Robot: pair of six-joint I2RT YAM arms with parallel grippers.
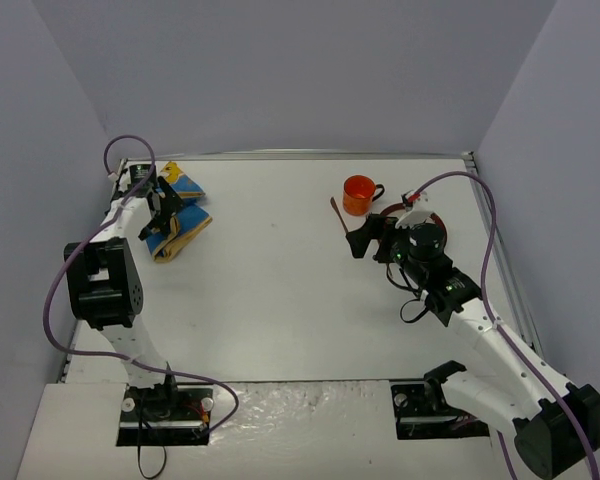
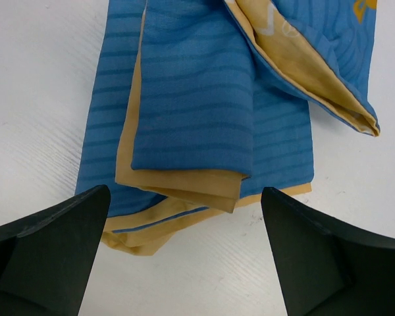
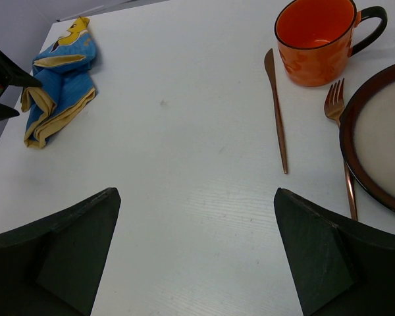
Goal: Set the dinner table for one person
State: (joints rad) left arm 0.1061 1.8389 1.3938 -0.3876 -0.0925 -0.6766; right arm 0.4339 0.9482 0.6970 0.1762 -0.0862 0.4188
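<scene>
Nearest the lens, my left fingers (image 2: 46, 253) stand wide with nothing between them, one to each side of the near end of the folded placemat (image 2: 197, 112). That spread suits the cloth: it lies doubled over itself, blue face and yellow backing in several loose layers, so I judge I need a broad mouth to come down over an edge and pinch it. Whether the tips touch the bench (image 1: 280, 300) I cannot tell.

My right fingers (image 3: 59, 253) are just as wide and hold nothing, hanging over bare surface to the left of the knife (image 3: 276, 112). Beyond it the fork (image 3: 339, 131) lies against the rim of the dark plate (image 3: 382, 138), and the orange mug (image 3: 316, 39) stands at the knife's far end.

The bench itself is the big white top under everything. The tableware is bunched at its far right and the cloth at its far left, well apart, with the middle bare. I judge the cloth should be spread in that gap first, since the plate belongs on top of it.
</scene>
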